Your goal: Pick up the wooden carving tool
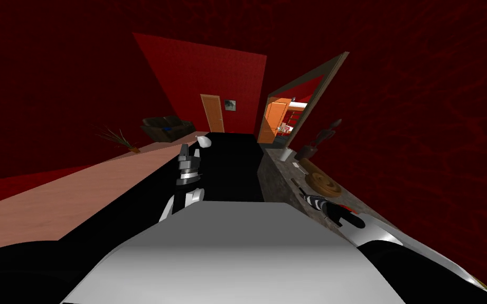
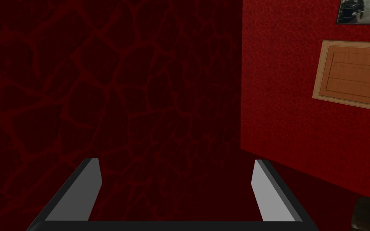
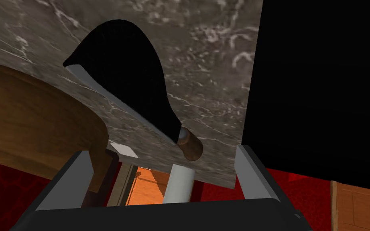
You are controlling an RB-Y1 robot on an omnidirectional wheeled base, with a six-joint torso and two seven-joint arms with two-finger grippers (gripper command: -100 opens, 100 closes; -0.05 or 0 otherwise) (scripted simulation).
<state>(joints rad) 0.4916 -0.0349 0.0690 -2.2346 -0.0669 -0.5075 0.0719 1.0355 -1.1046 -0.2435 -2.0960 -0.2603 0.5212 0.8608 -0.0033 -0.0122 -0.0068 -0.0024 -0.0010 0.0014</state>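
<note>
Hovering over the black-bladed, brown-wooden-handled carving tool (image 3: 132, 92) at twelve o'clock on the grey marble counter (image 3: 204, 48), right gripper (image 3: 165, 151) spread wide, left gripper (image 2: 176, 162) likewise apart and idle, with approach apparently done, grasp and lift remaining.

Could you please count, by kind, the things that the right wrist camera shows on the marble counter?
carving tool, black blade and brown handle: 1
round wooden board: 1
white cylinder, at the counter's far end: 1
small white flat piece: 1
dark reddish-brown object, behind the wooden board: 1
Total: 5
</note>
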